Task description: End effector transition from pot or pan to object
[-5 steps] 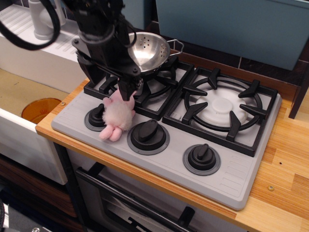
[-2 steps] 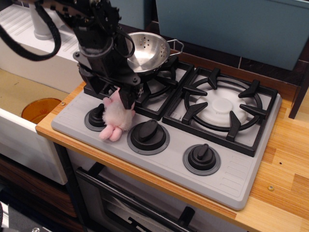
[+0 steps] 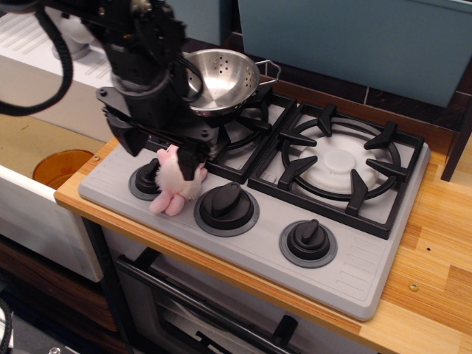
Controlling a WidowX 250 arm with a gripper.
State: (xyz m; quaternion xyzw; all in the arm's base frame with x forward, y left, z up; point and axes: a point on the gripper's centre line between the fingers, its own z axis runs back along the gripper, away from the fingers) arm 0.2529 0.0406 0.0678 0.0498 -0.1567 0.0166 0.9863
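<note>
The black gripper point(image 3: 166, 151) hangs over the front left of the stove, directly above the pink-and-white plush animal point(image 3: 175, 184). The plush lies on the grey panel between the left knob point(image 3: 147, 179) and the middle knob point(image 3: 227, 206). The jaws stand apart. The right finger point(image 3: 194, 158) overlaps the plush's upper right side, and the left finger is above the left knob. Whether the fingers touch the plush is unclear. The steel colander-like bowl point(image 3: 221, 77) sits tilted on the rear left burner, just behind the gripper, with nothing in it.
The grey stove top point(image 3: 354, 276) has black grates point(image 3: 339, 158) and a right knob point(image 3: 308, 240). It rests on a wooden counter point(image 3: 435, 243). A white sink unit point(image 3: 44, 81) and an orange bowl point(image 3: 59, 166) are at the left. A blue wall panel point(image 3: 354, 37) is behind.
The gripper has moved towards the front of the stove, away from the bowl, and now covers the plush's top. The plush has shifted slightly left.
</note>
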